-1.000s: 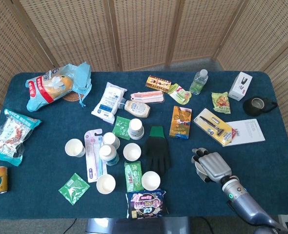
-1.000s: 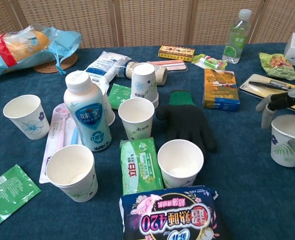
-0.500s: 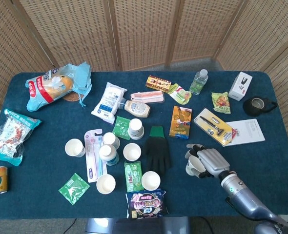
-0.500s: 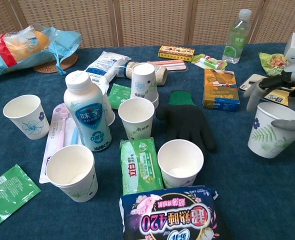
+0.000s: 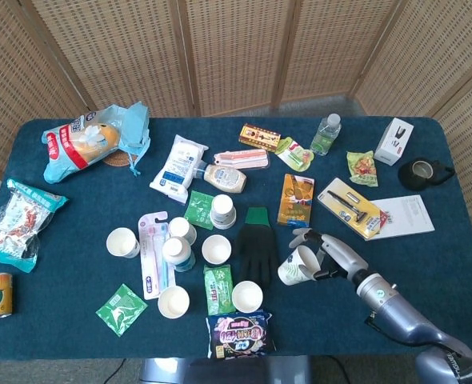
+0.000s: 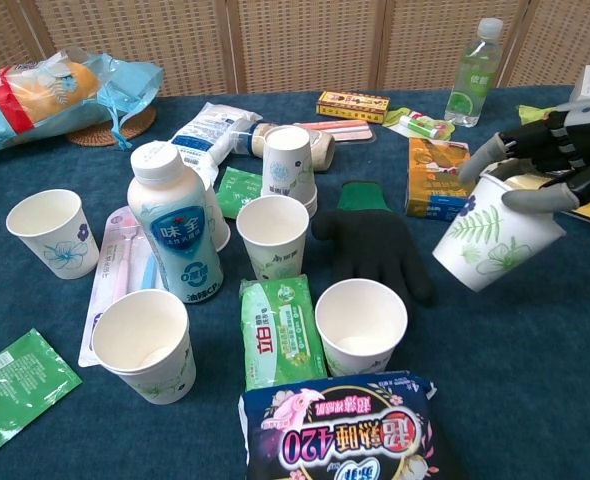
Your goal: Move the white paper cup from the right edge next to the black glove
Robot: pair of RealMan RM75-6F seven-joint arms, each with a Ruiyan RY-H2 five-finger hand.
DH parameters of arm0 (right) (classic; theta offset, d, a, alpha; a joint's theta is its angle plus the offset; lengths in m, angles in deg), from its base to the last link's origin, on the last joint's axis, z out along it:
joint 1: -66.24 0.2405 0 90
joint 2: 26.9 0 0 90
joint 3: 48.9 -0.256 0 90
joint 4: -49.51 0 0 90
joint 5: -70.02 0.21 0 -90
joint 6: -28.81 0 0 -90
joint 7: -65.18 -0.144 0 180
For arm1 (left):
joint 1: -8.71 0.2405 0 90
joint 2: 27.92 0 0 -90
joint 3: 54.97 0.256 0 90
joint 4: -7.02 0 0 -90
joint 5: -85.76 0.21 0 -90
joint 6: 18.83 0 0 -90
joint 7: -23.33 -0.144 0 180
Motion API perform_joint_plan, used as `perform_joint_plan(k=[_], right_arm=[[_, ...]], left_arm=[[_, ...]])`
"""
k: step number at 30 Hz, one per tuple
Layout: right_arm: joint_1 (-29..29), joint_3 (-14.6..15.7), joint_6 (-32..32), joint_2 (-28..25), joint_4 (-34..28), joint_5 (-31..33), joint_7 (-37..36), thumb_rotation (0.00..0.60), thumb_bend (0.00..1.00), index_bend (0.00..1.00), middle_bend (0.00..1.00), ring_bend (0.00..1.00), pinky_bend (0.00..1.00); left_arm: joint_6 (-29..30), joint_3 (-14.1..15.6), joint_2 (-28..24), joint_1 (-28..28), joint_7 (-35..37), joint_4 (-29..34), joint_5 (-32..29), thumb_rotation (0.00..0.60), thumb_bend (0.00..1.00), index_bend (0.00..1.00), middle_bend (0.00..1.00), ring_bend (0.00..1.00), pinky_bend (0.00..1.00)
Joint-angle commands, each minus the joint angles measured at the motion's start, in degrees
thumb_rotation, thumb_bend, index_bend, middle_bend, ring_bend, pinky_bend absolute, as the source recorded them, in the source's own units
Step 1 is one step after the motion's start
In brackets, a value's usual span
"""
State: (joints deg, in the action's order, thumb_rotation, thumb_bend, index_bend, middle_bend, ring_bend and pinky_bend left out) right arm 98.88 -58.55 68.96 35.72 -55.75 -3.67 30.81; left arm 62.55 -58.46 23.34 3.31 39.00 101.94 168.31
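Over the blue table, right hand grips tilted white paper cup near black glove

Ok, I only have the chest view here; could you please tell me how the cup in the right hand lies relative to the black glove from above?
Observer: In the head view the white paper cup sits just right of the black glove, level with its fingers, with a narrow strip of blue cloth showing between them.
Operator: Thanks. Is anything lying on that strip?
Observer: Nothing I can see. The nearest thing is an empty cup nearer the front edge, by the glove's fingertips.
Operator: And where does my arm come in from?
Observer: The right hand grips the cup from its right, and the forearm runs off toward the near right corner.
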Motion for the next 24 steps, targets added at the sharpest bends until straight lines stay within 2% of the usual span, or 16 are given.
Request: perform_joint_plan(k=[1,8,18,20,21,23,24], right_arm=[[-0.89,-0.2,-1.18,2.02,4.97,-5.73,-10.66,0.6,0.44,0.3,0.16,0.14,0.51],[-1.3,2.21,1.61,3.58,11.22,-12.42,-20.8,0.6,0.44,0.29,0.16,0.13,0.44],[-0.57,5.74,4.12,5.64,18.31,-16.13,-27.98,0.6,0.43,0.28,0.15,0.08,0.35],[-0.27,6.71,4.28,5.83,19.6,-16.98,-29.1,0.6,0.42,0.26,0.12,0.04,0.28],[-0.16,7.14,4.44,5.84,20.07,-17.41,-29.51,0.6,0.42,0.23,0.1,0.02,0.21],[-0.15,7.93,5.29,5.82,20.86,-18.1,-30.15,0.6,0.42,0.13,0.03,0.0,0.04],[-0.18,8.27,5.86,5.71,21.13,-18.56,-30.09,0.6,0.42,0.09,0.01,0.0,0.02]], left_arm=[[0.02,0.0,-0.08,-0.02,-0.15,0.17,0.07,0.6,0.42,0.0,0.06,0.06,0.02],[0.2,-0.07,-0.5,-0.07,-0.8,1.0,0.27,0.6,0.42,0.0,0.06,0.06,0.02],[0.51,0.03,-0.73,0.01,-1.57,1.9,0.57,0.6,0.42,0.0,0.06,0.06,0.02],[0.74,0.04,-0.83,0.13,-1.56,2.02,0.61,0.6,0.42,0.0,0.06,0.06,0.02],[0.85,0.05,-0.86,0.19,-1.57,2.06,0.67,0.6,0.42,0.0,0.06,0.06,0.02],[1.03,0.11,-0.91,0.28,-1.59,2.12,0.83,0.6,0.42,0.0,0.06,0.06,0.02],[1.11,0.12,-0.93,0.31,-1.56,2.15,0.89,0.6,0.42,0.0,0.06,0.06,0.02]])
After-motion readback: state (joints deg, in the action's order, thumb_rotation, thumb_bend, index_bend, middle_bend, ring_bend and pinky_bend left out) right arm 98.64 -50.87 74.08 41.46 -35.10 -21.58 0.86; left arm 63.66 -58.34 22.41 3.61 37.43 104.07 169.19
